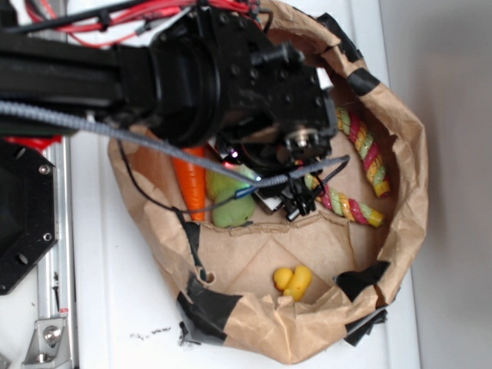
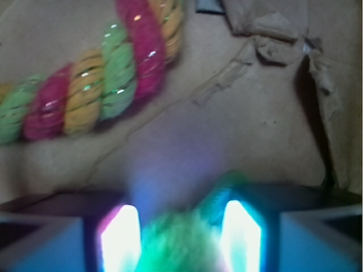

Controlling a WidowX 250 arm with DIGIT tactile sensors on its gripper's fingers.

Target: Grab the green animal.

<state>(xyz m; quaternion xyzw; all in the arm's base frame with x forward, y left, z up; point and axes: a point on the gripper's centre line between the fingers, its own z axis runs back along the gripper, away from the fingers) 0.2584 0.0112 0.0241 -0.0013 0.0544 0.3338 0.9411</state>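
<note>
The green animal (image 1: 227,203) is a fuzzy yellow-green plush lying in the brown paper bag (image 1: 307,327), right beside an orange carrot (image 1: 190,183). My gripper (image 1: 231,178) hangs directly over it, and the black arm hides its upper part. In the wrist view the blurred green animal (image 2: 178,243) fills the gap between my two glowing fingertips (image 2: 126,235), and a tuft of it rises along the right one. My gripper (image 2: 181,218) is still open around the plush.
A twisted green, pink and yellow rope (image 1: 361,150) (image 2: 96,93) lies along the bag's right side. A small yellow toy (image 1: 293,280) sits near the bag's front wall. Black tape patches (image 1: 361,278) mark the rim. The bag stands on a white table (image 1: 115,307).
</note>
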